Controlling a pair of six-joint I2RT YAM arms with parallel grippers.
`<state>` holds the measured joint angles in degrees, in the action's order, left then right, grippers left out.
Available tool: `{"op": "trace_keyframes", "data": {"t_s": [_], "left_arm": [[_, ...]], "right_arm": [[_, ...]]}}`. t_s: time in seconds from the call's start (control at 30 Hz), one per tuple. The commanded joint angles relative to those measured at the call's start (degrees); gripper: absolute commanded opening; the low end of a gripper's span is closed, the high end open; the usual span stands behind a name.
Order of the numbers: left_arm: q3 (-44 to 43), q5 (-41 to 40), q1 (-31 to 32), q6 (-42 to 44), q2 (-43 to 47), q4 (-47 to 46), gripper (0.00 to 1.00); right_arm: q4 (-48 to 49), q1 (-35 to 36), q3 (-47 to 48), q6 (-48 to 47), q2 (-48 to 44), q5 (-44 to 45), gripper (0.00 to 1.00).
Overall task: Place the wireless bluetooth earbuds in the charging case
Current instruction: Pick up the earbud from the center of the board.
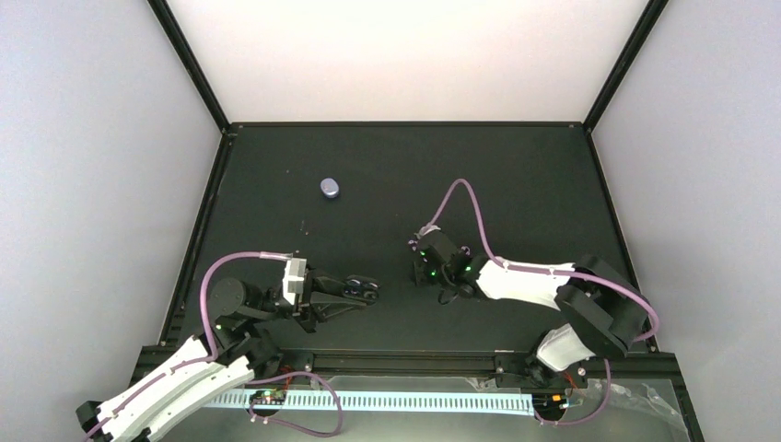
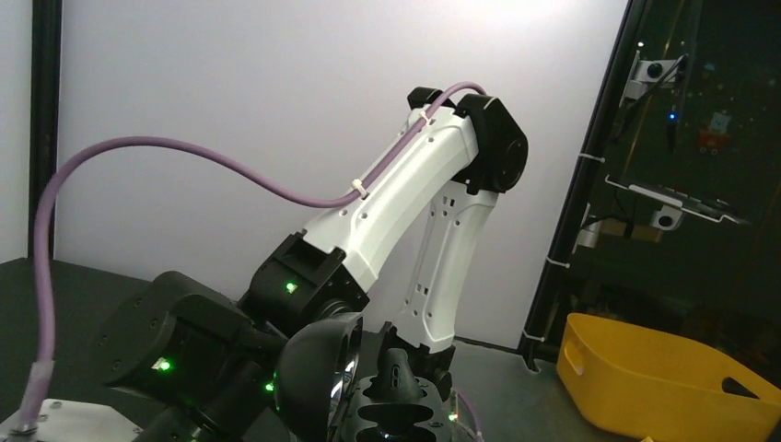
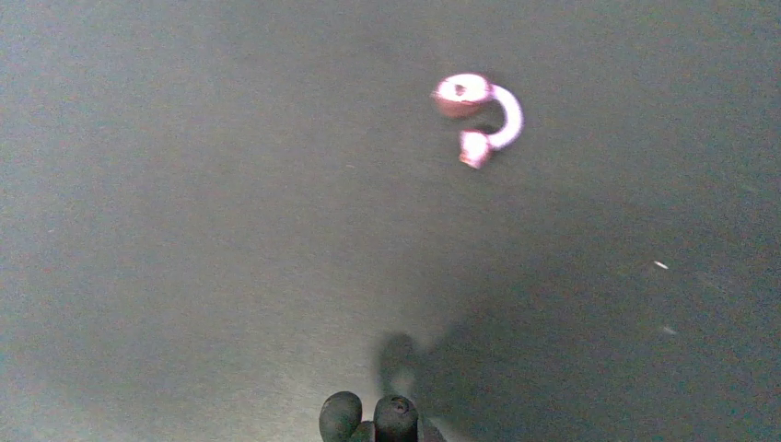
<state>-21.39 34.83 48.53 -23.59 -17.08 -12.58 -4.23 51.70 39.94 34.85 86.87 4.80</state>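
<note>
My left gripper [image 1: 361, 290] is shut on the charging case [image 2: 318, 378], a dark clamshell held open near the table's front left. In the left wrist view its domed lid stands left of the base [image 2: 405, 425], which has dark wells. One of the earbuds [image 1: 330, 188], a small pale lavender piece, lies alone on the black table far left of centre. In the right wrist view the earbud [image 3: 479, 115] shows as a hooked shape with two rounded ends. My right gripper [image 1: 422, 262] hovers mid-table, well short of it. Its fingertips [image 3: 396, 416] are slightly apart and nothing shows between them.
White walls and black frame posts [image 1: 198, 69] enclose the black table [image 1: 516, 184]. In the left wrist view the right arm [image 2: 414, 212] fills the middle and a yellow bin [image 2: 663, 378] sits beyond the table's edge at the right.
</note>
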Motion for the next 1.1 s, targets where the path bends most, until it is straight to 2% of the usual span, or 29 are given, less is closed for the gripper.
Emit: {"op": "trace_keyframes", "data": {"t_s": [0.0,0.27,0.7,1.07], "left_arm": [[-0.37,1.15,0.42,0.01,-1.95,-4.53,0.01],[0.50,1.38,0.46,-0.21,-2.42,-5.43,0.01],[1.51,0.82,0.42,-0.58,-2.68,-6.82,0.02],[1.95,0.79,0.43,-0.58,-3.82,-7.99,0.02]], "right_arm": [[1.29,-1.03,-2.81,4.59,-2.66,4.10,0.09],[2.45,-1.56,-3.12,6.62,-0.92,2.61,0.11],[-1.11,-1.56,-4.79,3.89,-6.99,1.97,0.32],[-0.37,-1.55,-6.27,2.59,-9.84,-0.45,0.34]]}}
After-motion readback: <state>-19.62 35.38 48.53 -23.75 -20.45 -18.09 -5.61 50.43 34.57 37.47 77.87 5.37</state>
